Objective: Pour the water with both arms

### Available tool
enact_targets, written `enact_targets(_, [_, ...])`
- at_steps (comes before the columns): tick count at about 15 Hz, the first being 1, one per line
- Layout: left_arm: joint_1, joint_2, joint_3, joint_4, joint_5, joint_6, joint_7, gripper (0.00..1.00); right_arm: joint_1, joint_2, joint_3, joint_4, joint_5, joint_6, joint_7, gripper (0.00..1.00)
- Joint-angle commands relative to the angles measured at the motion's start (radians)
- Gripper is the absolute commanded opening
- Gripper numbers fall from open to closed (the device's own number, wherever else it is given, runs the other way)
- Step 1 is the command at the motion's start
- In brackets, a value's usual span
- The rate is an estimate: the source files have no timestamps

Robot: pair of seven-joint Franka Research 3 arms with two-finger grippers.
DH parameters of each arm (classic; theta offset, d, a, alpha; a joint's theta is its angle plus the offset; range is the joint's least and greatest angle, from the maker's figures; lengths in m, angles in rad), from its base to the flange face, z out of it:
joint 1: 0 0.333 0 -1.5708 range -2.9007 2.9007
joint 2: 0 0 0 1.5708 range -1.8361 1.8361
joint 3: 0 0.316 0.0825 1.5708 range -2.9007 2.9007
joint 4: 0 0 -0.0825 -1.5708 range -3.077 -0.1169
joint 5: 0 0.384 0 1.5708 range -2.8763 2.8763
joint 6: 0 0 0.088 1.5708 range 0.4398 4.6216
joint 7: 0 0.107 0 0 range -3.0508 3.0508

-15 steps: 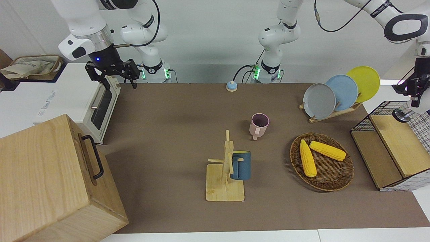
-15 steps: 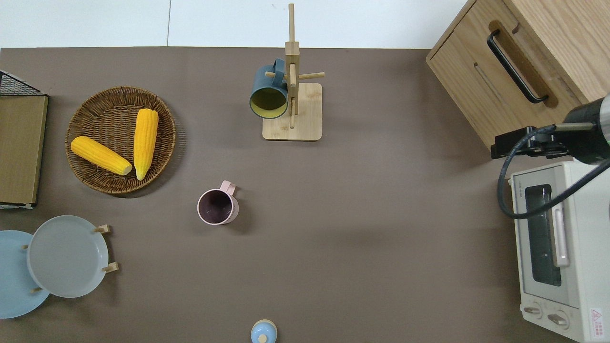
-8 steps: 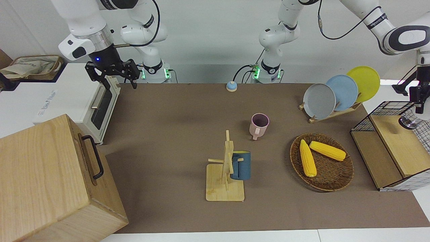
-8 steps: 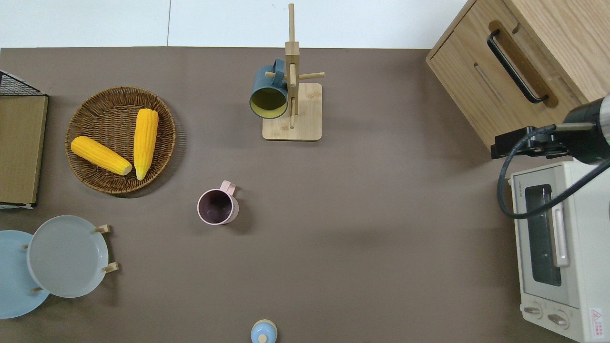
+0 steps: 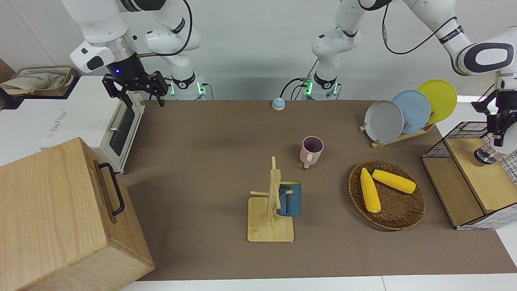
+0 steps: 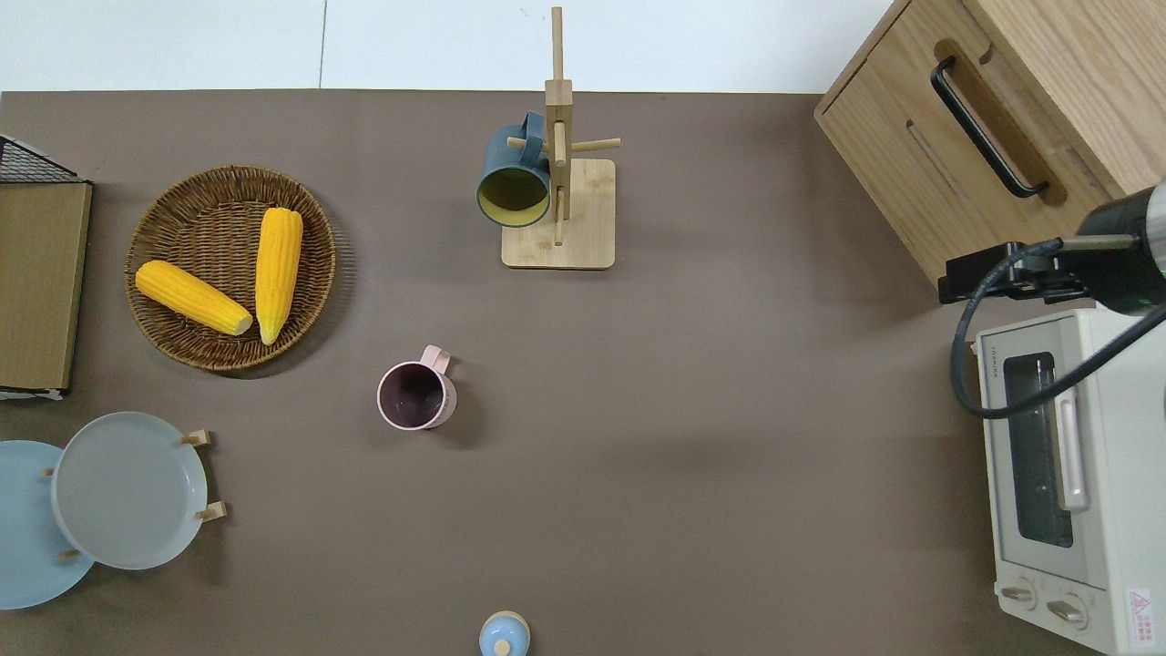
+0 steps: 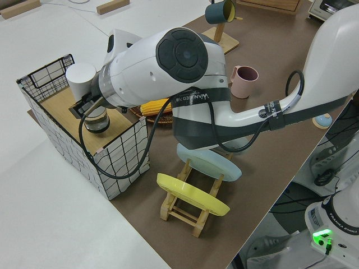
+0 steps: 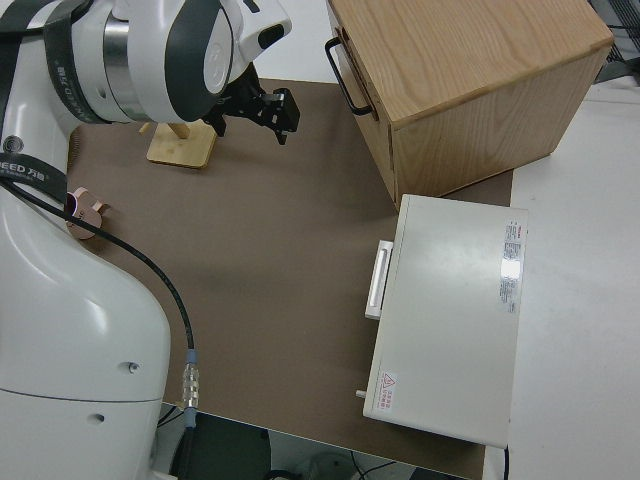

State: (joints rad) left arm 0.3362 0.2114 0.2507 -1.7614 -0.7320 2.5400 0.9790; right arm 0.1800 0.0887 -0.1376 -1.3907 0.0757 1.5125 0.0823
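A brown mat-covered surface [image 5: 210, 161] carries everything. Two glossy white jointed arms work at it. The right arm [image 5: 105, 36] is parked, its black two-finger pincer [image 5: 135, 93] spread wide and empty. The left arm [image 7: 168, 73] reaches to its own end of the surface, where its black pincer [image 5: 499, 135] hangs down into a wire-grid crate.

At the right arm's end stands a large light-wood box with a black handle [image 5: 52, 214]. A white toaster oven [image 6: 1084, 474] sits beside it, nearer to the robots.

The wire-grid crate [image 7: 120, 162] has wooden steps inside. Near it lies a round woven basket [image 5: 400, 210] with two yellow corn cobs [image 5: 369, 190] in it, their tips close together. Nearer to the robots than the basket, a wooden rack holds three plates on edge: grey [image 5: 383, 121], pale blue [image 5: 416, 107] and yellow [image 5: 440, 97].

A wooden mug tree [image 5: 271, 210] stands mid-surface, farther from the robots. A dark blue mug with a yellow inside [image 5: 291, 200] hangs on one of its pegs. A pink mug [image 5: 312, 150] stands upright between the tree and the robots, well apart from both (whether it holds anything I cannot tell).

A white cylinder with a clear, dark-rimmed end [image 5: 486, 155] sits on the crate's upper wooden step, and the left pincer is closed on its top.

A little blue bell [image 5: 278, 104] rests at the surface's edge nearest the robots.
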Motion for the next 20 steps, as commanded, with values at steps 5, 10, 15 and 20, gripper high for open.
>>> enact_targets(5, [0.003,0.039,-0.013,0.040,-0.052,0.031,0.050,0.99,0.001,-0.012,0.001,-0.008,-0.016,-0.009,-0.016,0.990])
enact_targets(10, [-0.003,0.036,-0.008,0.054,-0.027,0.020,0.027,1.00,0.001,-0.012,0.001,-0.008,-0.016,-0.009,-0.016,0.990])
enact_targets(15, [-0.002,0.016,0.027,0.057,0.210,-0.137,-0.172,1.00,0.001,-0.012,0.001,-0.008,-0.016,-0.009,-0.016,0.990])
enact_targets(20, [-0.008,0.002,0.039,0.074,0.330,-0.291,-0.284,1.00,0.001,-0.012,0.001,-0.008,-0.016,-0.009,-0.016,0.990])
